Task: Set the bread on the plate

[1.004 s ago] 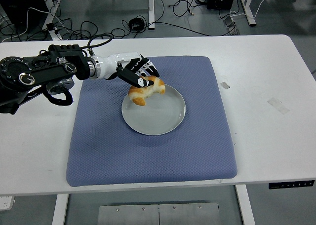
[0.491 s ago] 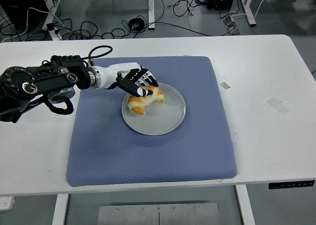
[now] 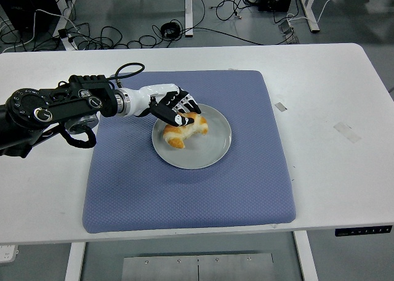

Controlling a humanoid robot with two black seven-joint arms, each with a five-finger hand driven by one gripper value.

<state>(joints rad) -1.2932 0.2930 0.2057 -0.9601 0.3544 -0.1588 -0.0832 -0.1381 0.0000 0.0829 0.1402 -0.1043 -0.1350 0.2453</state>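
The robot's left hand (image 3: 175, 108) reaches in from the left over the blue mat (image 3: 184, 188) and sits on the upper-left end of the bread (image 3: 184, 128), fingers curled over it in what looks like a grasp. The bread — a curved, croissant-like roll — lies inside the grey plate (image 3: 212, 150), on its left half, apparently resting on the plate's surface, though the view from above cannot settle whether it bears fully on it or hangs a shade clear. Its long axis runs roughly from lower left to upper right, and the hand covers it from above and from the left, so the way out for the fingers is up and back toward the left edge of the desk (image 3: 345, 96).

Judged from this, the placing is all but done; what is left is to let go and draw clear without dragging the bread off the rim. The fingertips are hidden against the crust — how firmly they press cannot be made out. The right arm is out of view.
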